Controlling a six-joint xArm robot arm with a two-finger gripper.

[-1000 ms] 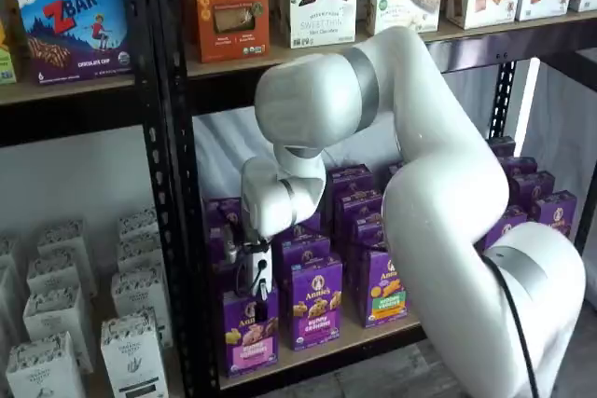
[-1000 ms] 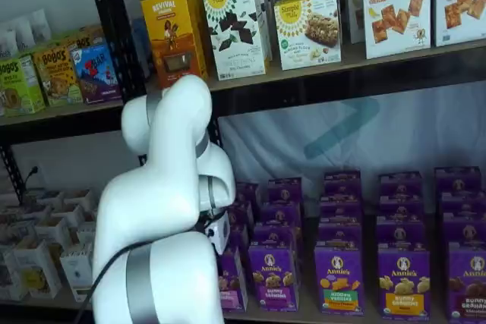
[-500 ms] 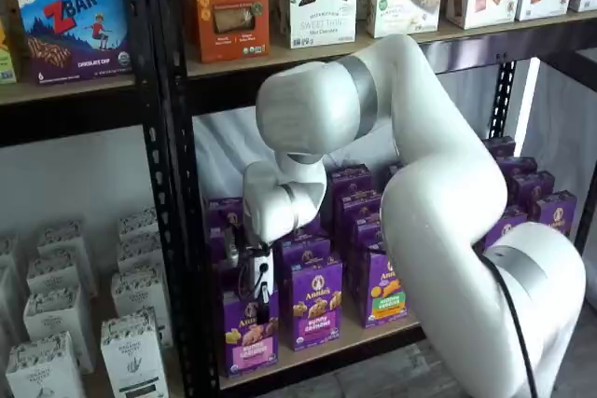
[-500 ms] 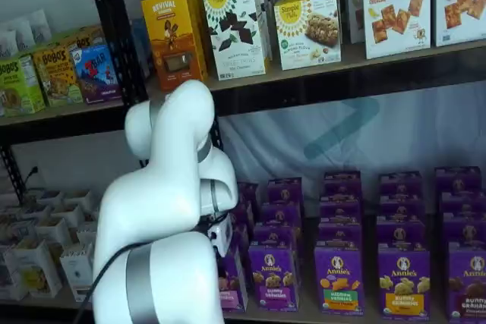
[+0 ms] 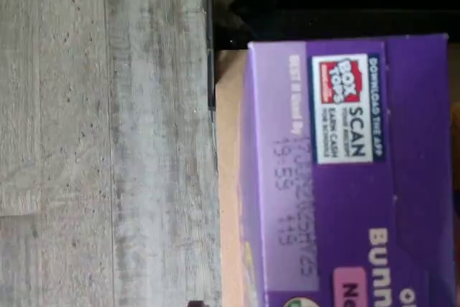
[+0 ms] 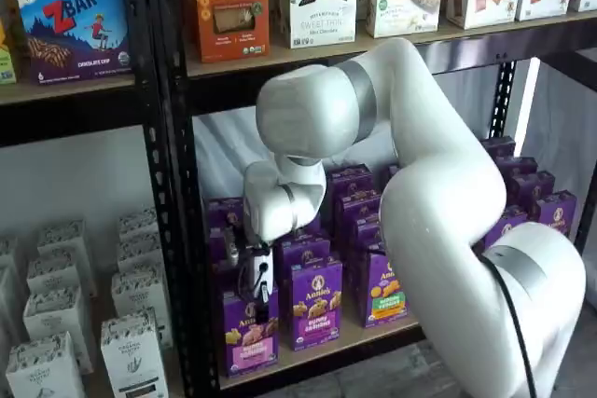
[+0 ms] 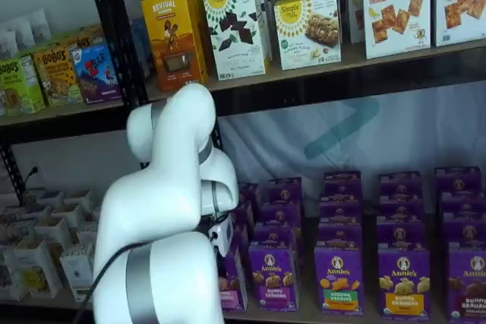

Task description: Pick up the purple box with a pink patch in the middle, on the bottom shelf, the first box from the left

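Observation:
The purple box (image 6: 249,333) stands at the left end of the bottom shelf (image 6: 328,346), with a pink panel low on its front. My gripper (image 6: 252,279) hangs right over its top, white body and black parts showing. Whether the fingers have a gap or touch the box does not show. In a shelf view the arm hides most of the box (image 7: 231,284), with the gripper body (image 7: 222,234) above it. The wrist view shows the box's purple top (image 5: 345,170) close up, with a Box Tops label and a bit of pink, on the tan shelf board (image 5: 228,177).
More purple Annie's cartons (image 6: 315,303) stand in rows right of the box and behind it. A black upright (image 6: 177,230) rises just left of it. White cartons (image 6: 131,342) fill the bay to the left. Grey floor (image 5: 108,134) lies below the shelf edge.
The arm has shifted slightly, and the gripper has edged a little down and right over the box. The box has not moved.

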